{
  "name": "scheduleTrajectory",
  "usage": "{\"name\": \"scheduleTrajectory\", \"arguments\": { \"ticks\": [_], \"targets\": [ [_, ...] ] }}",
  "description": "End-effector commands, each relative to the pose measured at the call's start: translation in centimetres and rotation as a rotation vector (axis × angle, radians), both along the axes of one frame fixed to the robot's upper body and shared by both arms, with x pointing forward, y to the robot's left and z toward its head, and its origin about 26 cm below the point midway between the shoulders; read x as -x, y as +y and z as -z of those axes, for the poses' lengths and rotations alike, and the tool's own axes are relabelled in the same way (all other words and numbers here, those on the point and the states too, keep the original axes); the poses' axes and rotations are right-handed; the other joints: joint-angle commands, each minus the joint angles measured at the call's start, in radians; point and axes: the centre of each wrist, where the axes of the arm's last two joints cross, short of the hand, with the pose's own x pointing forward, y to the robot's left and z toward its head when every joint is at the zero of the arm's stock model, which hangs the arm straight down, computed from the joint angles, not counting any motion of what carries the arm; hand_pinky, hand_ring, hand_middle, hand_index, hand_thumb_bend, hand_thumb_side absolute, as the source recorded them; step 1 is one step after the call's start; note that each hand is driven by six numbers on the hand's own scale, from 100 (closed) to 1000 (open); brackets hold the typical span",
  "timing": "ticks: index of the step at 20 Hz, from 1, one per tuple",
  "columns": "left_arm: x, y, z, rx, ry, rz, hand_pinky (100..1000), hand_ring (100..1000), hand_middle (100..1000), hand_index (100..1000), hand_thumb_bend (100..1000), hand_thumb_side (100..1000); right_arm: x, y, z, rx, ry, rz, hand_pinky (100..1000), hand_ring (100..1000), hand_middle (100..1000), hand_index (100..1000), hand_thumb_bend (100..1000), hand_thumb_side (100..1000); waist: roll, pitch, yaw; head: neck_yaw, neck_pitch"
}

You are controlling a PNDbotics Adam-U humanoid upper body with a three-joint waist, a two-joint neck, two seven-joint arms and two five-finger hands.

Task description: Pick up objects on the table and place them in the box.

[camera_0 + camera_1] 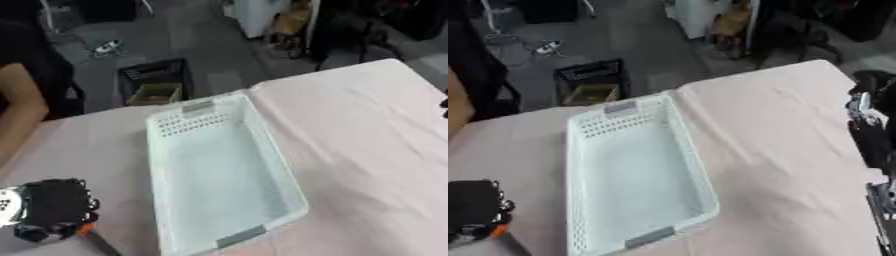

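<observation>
A pale, perforated plastic box (223,175) lies lengthwise in the middle of a table (367,135) covered with a light pinkish cloth, one short end toward the far edge and the other toward the robot; grey tabs sit on the rims of both short ends, and the inside of the box shows only its bare floor; the robot's left hand (54,207) rests at the lower left corner of the left eye view, just beside the near left corner of the box, its black fingers curled in toward the palm; a small orange bit (85,229) shows at the lower edge of that hand, with a dark thin shape running down from it toward the bottom edge, and whether the fingers are closed around it cannot be told; the right arm (872,135) comes in along the right edge of the right eye view, black with a silver part near its top, over the right side of the table and well apart from the box; the right hand itself cannot be made out, so the state of its fingers cannot be told.
</observation>
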Motion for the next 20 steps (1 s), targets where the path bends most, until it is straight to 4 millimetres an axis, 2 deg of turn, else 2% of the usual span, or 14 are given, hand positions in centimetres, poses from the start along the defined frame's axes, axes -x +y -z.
{"name": "scheduleTrajectory", "arguments": {
  "ticks": [1,4,10,16,20],
  "targets": [
    [-0.1,1.6,-2.5,-0.032,-0.052,-0.054,213,100,100,147,100,135,-0.2,-0.3,-1.0,0.023,-0.025,0.001,318,415,467,694,100,648,-0.003,-0.010,0.001,-0.005,-0.014],
    [-0.1,1.8,-4.2,-0.042,-0.103,-0.082,214,100,100,144,100,119,-0.1,-0.3,-1.0,0.022,-0.025,0.002,318,415,467,694,100,648,-0.004,-0.010,0.002,-0.004,-0.017],
    [0.0,1.5,-9.8,-0.037,-0.291,-0.097,215,100,100,138,100,100,-0.1,-0.4,-1.0,0.023,-0.024,0.006,318,415,467,694,100,648,-0.004,-0.013,0.007,-0.007,-0.020],
    [-0.8,-1.7,-15.0,0.090,-0.466,-0.033,223,100,100,136,100,100,-0.1,-0.4,-0.8,0.023,-0.017,0.005,319,415,467,694,100,648,-0.006,-0.018,0.010,-0.003,-0.014],
    [-1.9,-4.4,-16.8,0.171,-0.503,0.031,228,100,100,137,100,100,-0.1,-0.4,-0.7,0.020,-0.015,0.003,319,415,467,694,100,647,-0.008,-0.022,0.008,0.001,-0.010]
  ]
}}
